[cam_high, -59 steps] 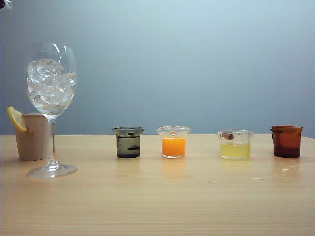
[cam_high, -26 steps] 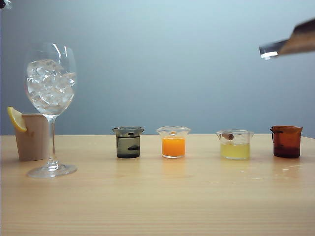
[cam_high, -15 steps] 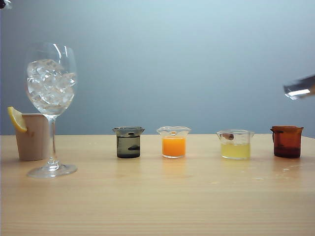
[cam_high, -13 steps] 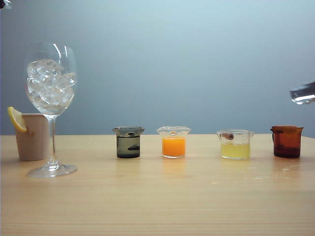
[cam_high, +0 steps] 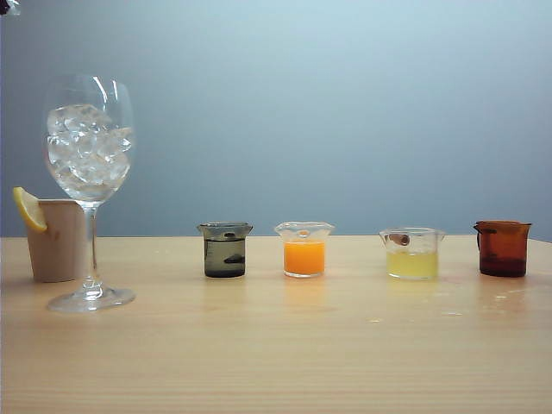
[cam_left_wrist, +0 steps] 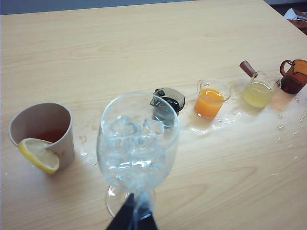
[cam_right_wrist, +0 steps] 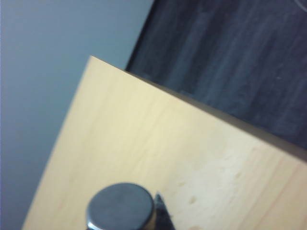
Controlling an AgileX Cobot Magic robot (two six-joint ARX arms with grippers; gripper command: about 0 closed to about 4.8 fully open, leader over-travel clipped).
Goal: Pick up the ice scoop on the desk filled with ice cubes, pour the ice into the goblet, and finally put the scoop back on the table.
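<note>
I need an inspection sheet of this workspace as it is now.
Surface: table, light wood, with water splashes.
Job's things: goblet upright, holding ice cubes; ice scoop, only a round grey end visible.
Clutter: beige cup with lemon slice; dark beaker, orange beaker, yellow beaker, brown beaker.
Grippers: left gripper raised near goblet, fingers closed and empty; right gripper apparently holding the scoop above the table near its edge.
Cables: nothing seen.
Surroundings: grey-blue wall.
</note>
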